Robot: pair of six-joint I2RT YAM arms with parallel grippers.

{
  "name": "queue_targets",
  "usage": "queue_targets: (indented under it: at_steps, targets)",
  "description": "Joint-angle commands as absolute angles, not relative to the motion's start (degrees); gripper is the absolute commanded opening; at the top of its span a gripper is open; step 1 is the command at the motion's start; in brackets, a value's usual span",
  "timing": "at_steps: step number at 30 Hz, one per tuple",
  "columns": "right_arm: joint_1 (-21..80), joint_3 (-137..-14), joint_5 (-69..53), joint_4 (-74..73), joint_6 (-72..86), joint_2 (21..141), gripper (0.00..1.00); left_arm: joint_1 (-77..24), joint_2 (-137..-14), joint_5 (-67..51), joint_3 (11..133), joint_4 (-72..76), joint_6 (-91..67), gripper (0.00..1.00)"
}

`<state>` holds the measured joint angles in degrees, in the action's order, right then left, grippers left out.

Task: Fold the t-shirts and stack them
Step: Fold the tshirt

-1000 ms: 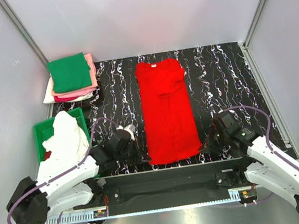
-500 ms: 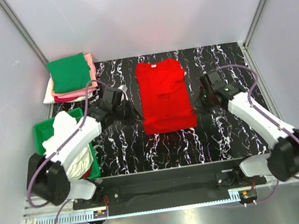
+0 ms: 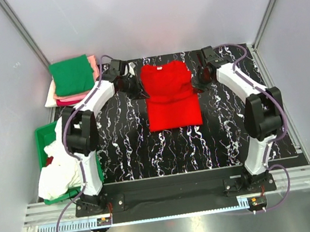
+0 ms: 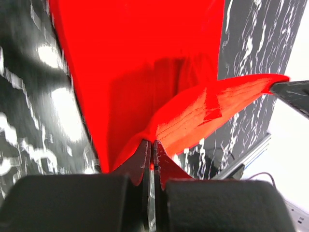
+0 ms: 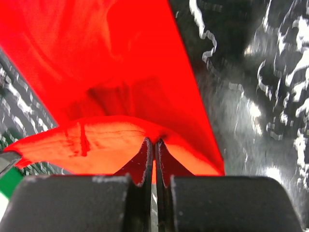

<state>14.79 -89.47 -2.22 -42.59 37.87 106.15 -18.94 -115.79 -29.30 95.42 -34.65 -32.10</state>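
A bright red t-shirt (image 3: 169, 96) lies folded in half on the black marbled table (image 3: 125, 149), its near hem brought over to the chest. My left gripper (image 3: 138, 90) is shut on the hem's left corner (image 4: 159, 137), and my right gripper (image 3: 197, 81) is shut on its right corner (image 5: 145, 135). Both arms reach far out to the shirt's chest. A stack of folded t-shirts (image 3: 75, 81), green on top over pink and white, sits at the far left.
A green bin (image 3: 41, 137) at the left holds crumpled white cloth (image 3: 63, 158) that spills over its near side. Grey walls and metal rails close in the table at the back and both sides.
Both grippers carried the red shirt's near hem from the table's near edge to the shirt's chest, folding the shirt in half. Both arms now stretch out.
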Motion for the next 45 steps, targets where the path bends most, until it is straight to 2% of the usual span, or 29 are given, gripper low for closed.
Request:
queue_targets:
  at_steps: [1, 5, 7, 9, 10, 11, 12, 14, 15, 16, 17, 19, 20, 23, 24, 26, 27, 32, 34, 38, 45]
  targets:
    - [13.27, -95.53, -1.41, -42.8, 35.86, 110.81, 0.0, -17.76, -121.26, -33.84, 104.31, -38.31, -29.53, 0.0]
    - [12.04, -100.27, -2.89, -43.42, 35.51, 117.14, 0.0, -16.53, -127.87, -33.31, 111.96, -41.12, -29.71, 0.03]
    - [10.99, -104.92, -4.56, -43.5, 34.81, 122.57, 0.02, -15.3, -132.17, -32.35, 116.61, -42.97, -30.14, 0.1]
    - [10.11, -114.02, -6.5, -45.34, 34.1, 127.33, 0.2, -14.07, -135.86, -31.82, 120.92, -45.34, -32.07, 0.18]
    - [9.15, -117.91, -8.94, -47.53, 33.32, 132.23, 0.35, -12.41, -139.45, -32.43, 125.37, -46.13, -33.12, 0.2]
    - [8.71, -126.65, -9.57, -49.03, 32.7, 134.62, 0.57, -11.61, -141.14, -32.43, 127.59, -48.06, -35.75, 0.23]
    - [8.35, -131.35, -9.06, -51.22, 32.7, 136.82, 0.64, -10.73, -142.54, -32.69, 129.62, -48.6, -37.16, 0.32]
    - [6.86, -139.53, -9.31, -57.03, 32.61, 141.14, 0.69, -8.97, -143.44, -35.33, 132.1, -46.94, -39.8, 0.51]
    - [6.42, -144.7, -8.97, -59.65, 32.69, 141.5, 0.7, -8.36, -142.22, -35.94, 132.53, -45.37, -40.08, 0.96]
    - [5.72, -145.45, -8.62, -60.03, 32.78, 140.2, 0.7, -8.09, -141.16, -36.99, 132.71, -44.92, -40.08, 0.99]
    - [5.36, -144.85, -8.61, -59.59, 32.78, 138.45, 0.71, -8.0, -139.85, -36.74, 132.28, -44.65, -39.3, 0.99]
    - [5.36, -135.13, -8.87, -54.51, 32.69, 130.49, 0.71, -7.91, -134.84, -34.21, 130.18, -45.17, -37.8, 0.99]
    - [5.36, -125.78, -9.22, -52.49, 32.61, 127.47, 0.71, -8.0, -132.65, -33.75, 124.25, -43.96, -36.75, 0.99]
    - [5.36, -111.06, -12.37, -45.19, 33.05, 116.22, 0.72, -8.61, -123.07, -32.44, 112.19, -40.53, -34.9, 0.99]
    - [5.36, -101.78, -13.0, -43.26, 33.22, 113.67, 0.72, -9.05, -117.91, -32.0, 103.01, -37.39, -34.63, 0.99]
    - [5.45, -88.51, -15.81, -38.43, 33.22, 107.07, 0.71, -10.54, -113.31, -31.2, 94.87, -31.85, -34.54, 0.99]
    - [5.45, -84.42, -17.3, -34.49, 33.14, 105.14, 0.71, -11.94, -109.64, -31.2, 87.53, -30.42, -34.54, 0.99]
    - [5.45, -63.42, -22.41, -27.35, 33.31, 95.55, 0.71, -15.38, -101.44, -29.53, 69.46, -20.43, -37.43, 0.99]
    - [5.45, -59.17, -23.02, -24.09, 33.57, 93.18, 0.71, -16.17, -98.88, -29.36, 62.36, -16.89, -39.1, 0.99]
    - [5.45, -52.84, -24.69, -20.05, 33.92, 93.6, 0.7, -17.22, -98.35, -29.44, 56.97, -9.78, -42.27, 0.99]
    - [5.36, -51.59, -25.31, -15.48, 34.8, 97.2, 0.68, -19.25, -101.94, -27.25, 58.09, -9.23, -43.06, 0.99]
